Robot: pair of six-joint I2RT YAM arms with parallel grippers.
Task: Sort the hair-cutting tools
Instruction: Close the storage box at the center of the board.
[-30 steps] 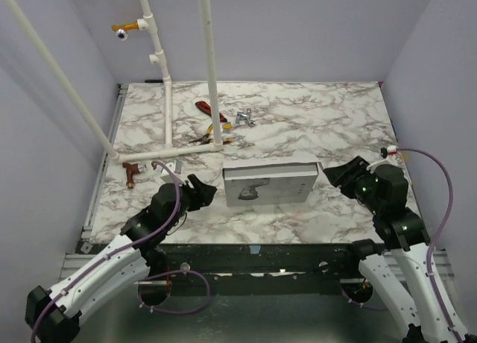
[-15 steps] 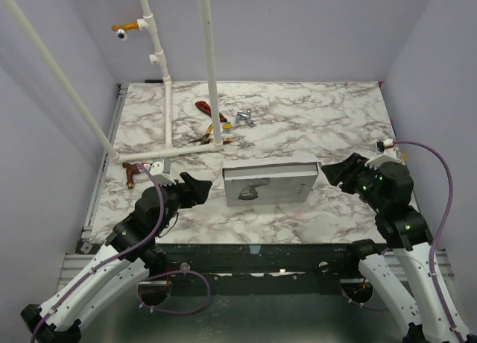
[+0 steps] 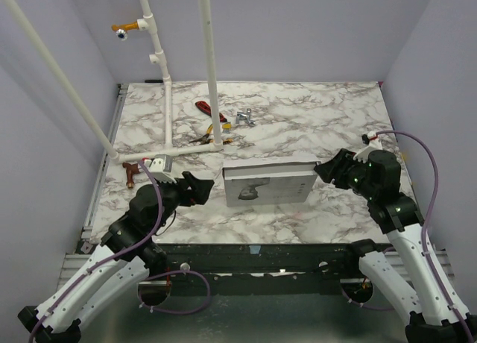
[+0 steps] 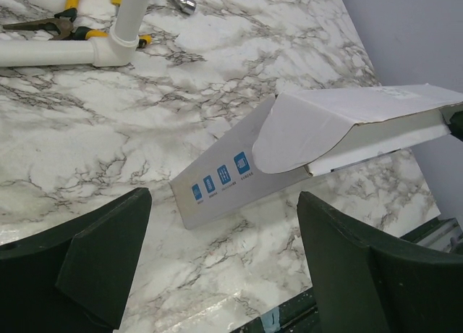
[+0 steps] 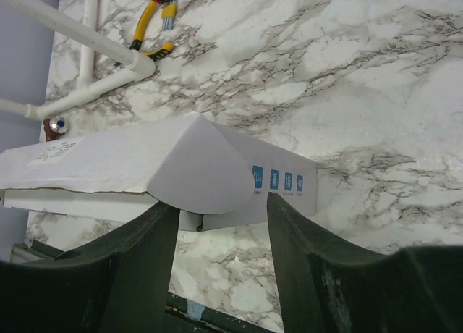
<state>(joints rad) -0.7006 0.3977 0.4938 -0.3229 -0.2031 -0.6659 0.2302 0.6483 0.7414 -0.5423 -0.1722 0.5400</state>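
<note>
Centrally on the marbled white desk (image 3: 313, 119) stands an upright white cardboard box (image 3: 268, 183) printed with a clipper picture and small blue squares; its inside is hidden, so the hair-cutting tools themselves cannot be seen. Just left of the box the left tool (image 3: 205, 186) hangs with its jaws spread wide, clear of the cardboard. The right tool (image 3: 326, 169) sits at the box's right end, jaws partly spread with the rounded end flap just ahead of the gap, though contact cannot be told.
</note>
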